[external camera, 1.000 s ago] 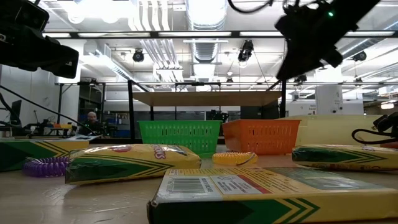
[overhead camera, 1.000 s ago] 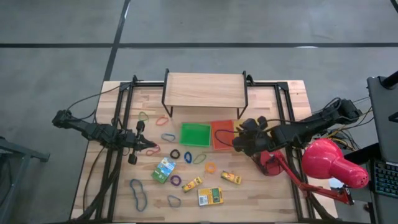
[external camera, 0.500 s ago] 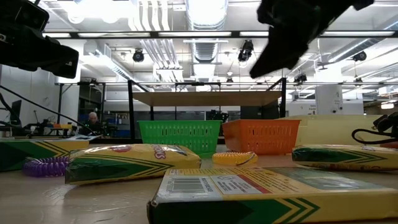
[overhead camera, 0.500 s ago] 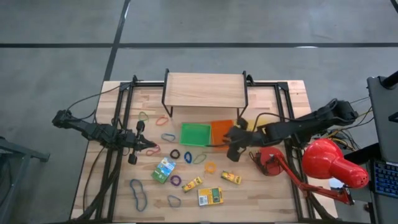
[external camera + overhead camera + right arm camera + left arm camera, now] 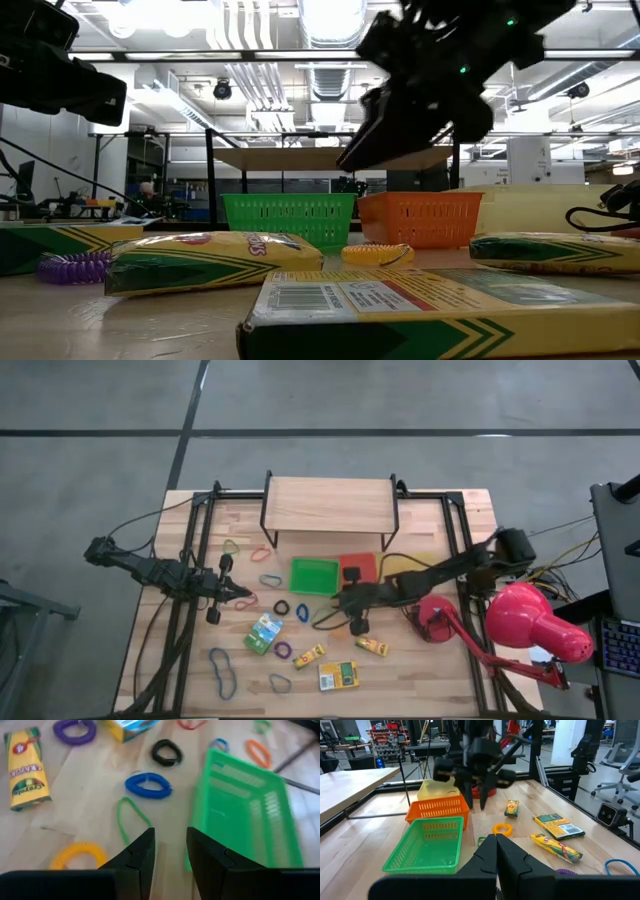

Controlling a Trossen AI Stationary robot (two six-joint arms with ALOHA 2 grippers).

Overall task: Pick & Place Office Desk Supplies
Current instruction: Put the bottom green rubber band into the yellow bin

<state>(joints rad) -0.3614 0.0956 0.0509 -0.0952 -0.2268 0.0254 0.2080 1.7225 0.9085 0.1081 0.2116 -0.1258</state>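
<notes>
Right gripper (image 5: 169, 851), fingers apart, hangs over a thin green rubber-band loop (image 5: 131, 821), its near end hidden; left gripper (image 5: 496, 851) pinched together.

rubber-band loops (image 5: 283, 650) and crayon boxes (image 5: 338, 676) lie scattered on the table.

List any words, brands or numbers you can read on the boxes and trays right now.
Little text reads clearly.
Flat box nearest the low camera: a barcode and small print, too blurred to read.
Yellow-and-green box: red lettering, blurred.
Yellow box in the right wrist view: reads "CRAYONS" and "Crayola".
Green tray and orange tray: no text visible.
</notes>
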